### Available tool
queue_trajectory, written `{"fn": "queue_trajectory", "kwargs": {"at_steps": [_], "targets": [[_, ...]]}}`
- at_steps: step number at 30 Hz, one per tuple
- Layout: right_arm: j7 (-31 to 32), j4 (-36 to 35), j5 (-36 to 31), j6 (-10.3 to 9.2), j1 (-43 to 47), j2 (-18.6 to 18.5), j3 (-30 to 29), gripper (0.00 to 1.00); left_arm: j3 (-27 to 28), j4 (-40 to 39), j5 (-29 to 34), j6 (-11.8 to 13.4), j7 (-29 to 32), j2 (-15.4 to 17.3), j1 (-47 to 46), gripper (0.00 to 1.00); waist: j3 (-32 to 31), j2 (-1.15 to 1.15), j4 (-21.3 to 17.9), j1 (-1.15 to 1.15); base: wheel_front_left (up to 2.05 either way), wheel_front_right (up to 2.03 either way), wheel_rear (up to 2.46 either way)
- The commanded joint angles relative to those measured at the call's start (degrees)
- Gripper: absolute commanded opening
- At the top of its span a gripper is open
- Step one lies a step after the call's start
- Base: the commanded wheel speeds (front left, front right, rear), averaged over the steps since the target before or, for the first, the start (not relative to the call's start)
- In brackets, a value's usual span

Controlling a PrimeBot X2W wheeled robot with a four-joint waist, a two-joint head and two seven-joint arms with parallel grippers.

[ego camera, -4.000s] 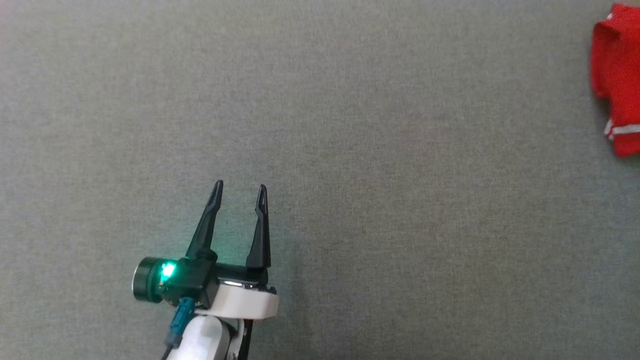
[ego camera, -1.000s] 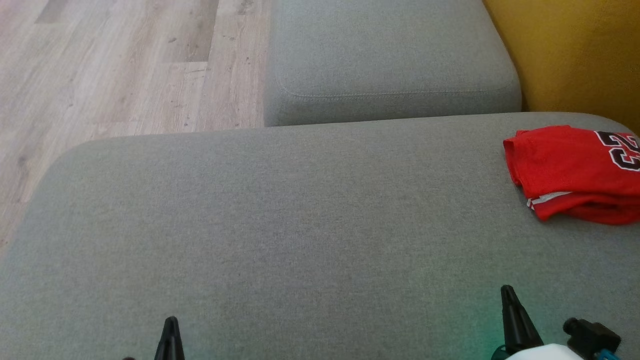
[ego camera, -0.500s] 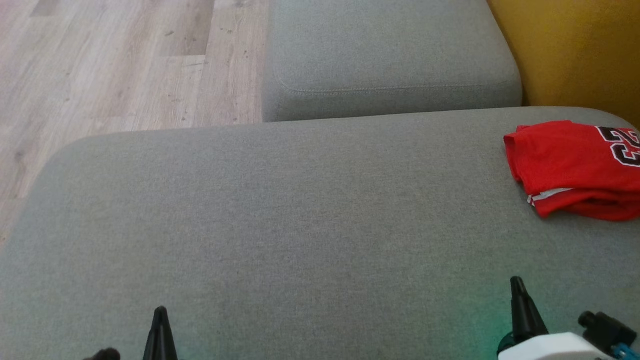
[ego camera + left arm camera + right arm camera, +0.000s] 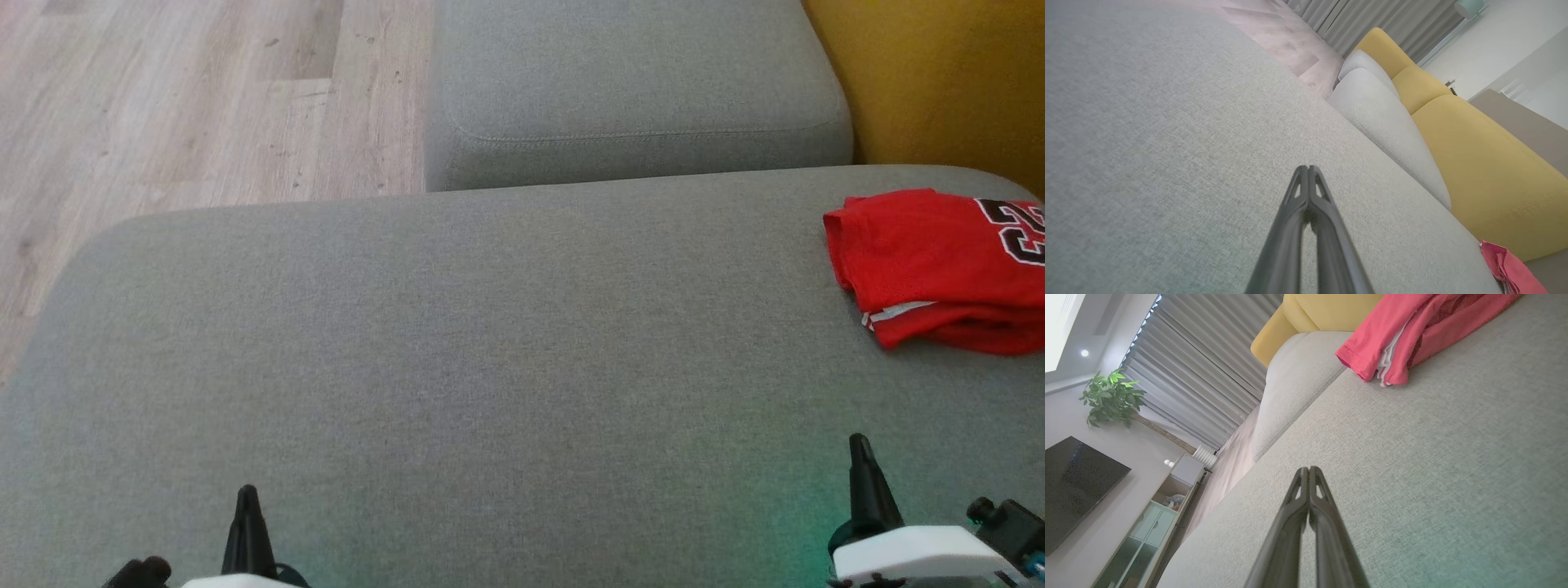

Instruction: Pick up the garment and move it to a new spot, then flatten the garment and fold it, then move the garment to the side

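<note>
In the head view, the broad grey woven-fabric sofa seat point(image 4: 490, 367) spread across the middle and bottom. The folded red garment point(image 4: 922, 253) with black-and-white numerals lay on the seat's far right part, cut by the frame's edge and near the mustard-yellow upholstered backrest point(image 4: 939, 73). Beyond the seat stood a second grey fabric cushion point(image 4: 637, 73), and pale wooden plank floor point(image 4: 163, 106) showed at the upper left. The left gripper point(image 4: 246, 492) rose from the lower left as a single dark point. The right gripper point(image 4: 858, 441) did likewise at the lower right, well apart from the garment.

In the left wrist view, the left gripper's two long dark fingers were pressed together at the tips with nothing between them, over bare grey seat. The garment was a small red bundle in the lower right corner, just below the yellow backrest. Grey pleated curtains point(image 4: 1372, 16) hung at the top.

In the right wrist view, the right claw was pinched tight and empty. The garment lay ahead near the top, on the seat, with white trim showing between its red layers. To the left were a leafy green potted plant point(image 4: 1112, 396), a dark flat television screen point(image 4: 1073, 486) and a pale green glass-fronted cabinet point(image 4: 1147, 526).
</note>
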Motion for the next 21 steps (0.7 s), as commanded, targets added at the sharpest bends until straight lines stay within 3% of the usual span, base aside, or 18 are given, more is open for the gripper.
{"fn": "queue_trajectory", "kwargs": {"at_steps": [1,21], "targets": [[0.43,-2.08,1.89,-0.01,-3.47,-0.99,0.06,0.0,1.72,-1.71,-1.7,-0.39,0.36,-0.01,-3.13,0.0,0.09,0.0,-0.02,0.0,0.0,0.0,0.0],[3.69,-2.73,15.39,-0.02,-6.1,-1.08,-1.77,0.0,4.24,-1.62,-15.24,-2.06,3.67,-0.04,-6.27,0.0,1.39,0.0,-0.28,0.0,0.0,0.0,0.0]]}}
